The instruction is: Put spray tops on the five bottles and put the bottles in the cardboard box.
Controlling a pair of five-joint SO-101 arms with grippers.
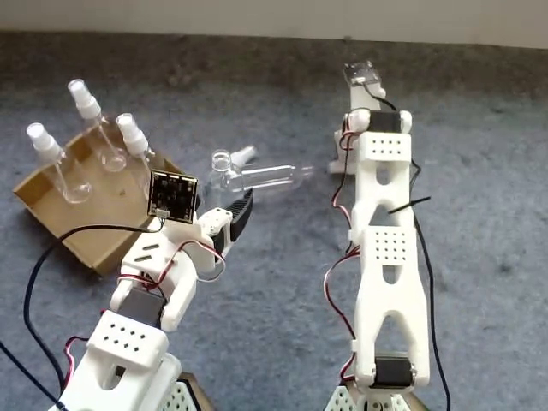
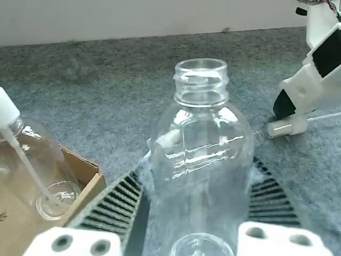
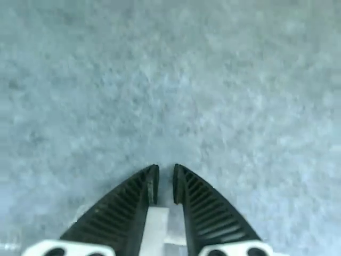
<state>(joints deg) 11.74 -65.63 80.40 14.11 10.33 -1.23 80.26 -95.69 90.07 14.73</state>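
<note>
Left gripper (image 2: 196, 172) pinches a clear bottle (image 2: 200, 144), with one jaw on each side. That bottle stands up and its neck is open, with no top on it. Just beside it is the cardboard box (image 1: 47, 199), and three capped bottles (image 1: 96, 128) stand inside. Another bottle (image 1: 278, 177) lies on the gray carpet (image 1: 479, 214) close by. The right gripper (image 3: 164, 170) has its jaws almost together, pinching a white piece (image 3: 156, 226).
</note>
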